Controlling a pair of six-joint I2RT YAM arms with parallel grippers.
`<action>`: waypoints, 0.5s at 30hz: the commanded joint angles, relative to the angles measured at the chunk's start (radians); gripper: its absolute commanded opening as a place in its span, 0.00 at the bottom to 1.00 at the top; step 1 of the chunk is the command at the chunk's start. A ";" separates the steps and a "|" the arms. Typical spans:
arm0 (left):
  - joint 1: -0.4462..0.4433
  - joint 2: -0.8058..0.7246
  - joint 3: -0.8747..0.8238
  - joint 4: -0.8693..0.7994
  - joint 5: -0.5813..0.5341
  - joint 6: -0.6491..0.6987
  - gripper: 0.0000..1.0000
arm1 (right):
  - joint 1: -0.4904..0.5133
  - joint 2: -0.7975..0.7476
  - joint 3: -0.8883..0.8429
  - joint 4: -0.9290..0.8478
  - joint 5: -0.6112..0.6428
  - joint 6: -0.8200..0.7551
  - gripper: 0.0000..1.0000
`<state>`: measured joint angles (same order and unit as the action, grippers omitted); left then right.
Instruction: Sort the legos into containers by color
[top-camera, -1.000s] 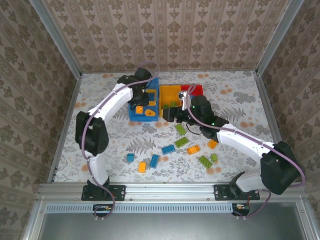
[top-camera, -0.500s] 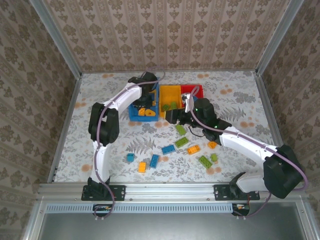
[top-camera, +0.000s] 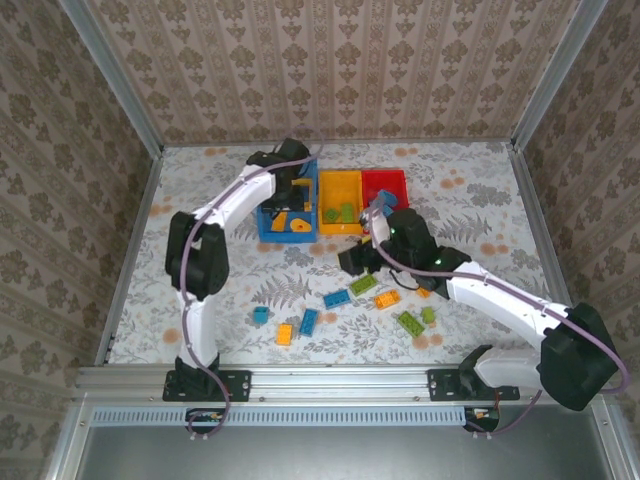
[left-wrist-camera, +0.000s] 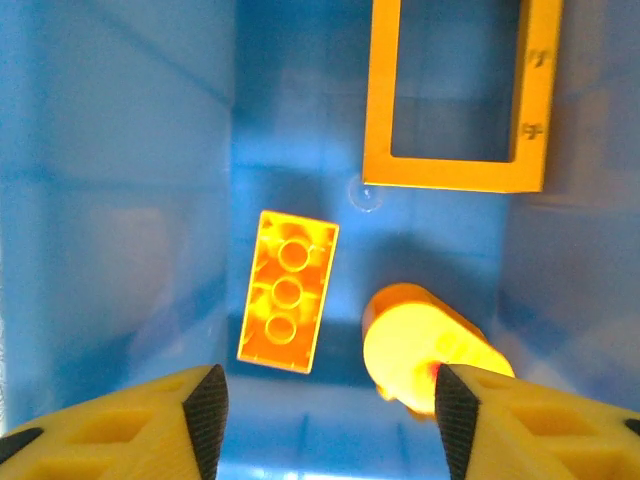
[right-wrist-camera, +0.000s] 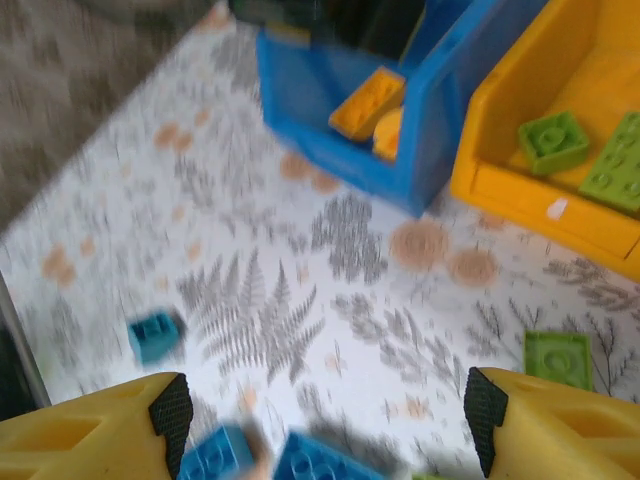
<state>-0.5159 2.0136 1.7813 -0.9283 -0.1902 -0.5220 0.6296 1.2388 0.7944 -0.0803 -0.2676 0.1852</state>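
Observation:
My left gripper (top-camera: 289, 200) hangs open inside the blue bin (top-camera: 268, 222). On the blue bin floor (left-wrist-camera: 130, 200) below my left gripper (left-wrist-camera: 325, 425) lie an orange brick (left-wrist-camera: 287, 290), a rounded orange piece (left-wrist-camera: 425, 345) and the orange square frame (left-wrist-camera: 455, 95). My right gripper (top-camera: 352, 262) is open and empty, well above the table in front of the bins. Under my right gripper (right-wrist-camera: 325, 420) are blurred blue bricks (right-wrist-camera: 320, 465). The orange-yellow bin (top-camera: 340, 187) holds green bricks (right-wrist-camera: 553, 140). The red bin (top-camera: 384, 180) stands to its right.
Loose bricks lie on the floral table: blue ones (top-camera: 261, 315) (top-camera: 309, 320) (top-camera: 336, 298), orange ones (top-camera: 284, 334) (top-camera: 387, 298), green ones (top-camera: 363, 284) (top-camera: 410, 322). A small blue brick (right-wrist-camera: 152, 335) and a green brick (right-wrist-camera: 557, 358) lie near my right gripper. Metal rails border the table.
My right gripper has pulled back from the bins toward the loose bricks at the table's middle. My left gripper stays in the blue bin while its elbow has swung about.

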 joint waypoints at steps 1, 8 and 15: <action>-0.002 -0.183 -0.094 0.027 0.022 -0.058 0.62 | 0.071 -0.008 0.025 -0.226 0.064 -0.352 0.77; -0.028 -0.634 -0.535 0.254 0.190 -0.097 0.66 | 0.176 0.066 0.018 -0.248 0.113 -0.715 0.90; -0.074 -1.071 -0.889 0.384 0.307 -0.179 0.66 | 0.197 0.264 0.093 -0.243 0.144 -0.799 0.90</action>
<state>-0.5774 1.0485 0.9630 -0.6205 0.0429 -0.6388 0.8219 1.4471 0.8387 -0.2970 -0.1570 -0.5190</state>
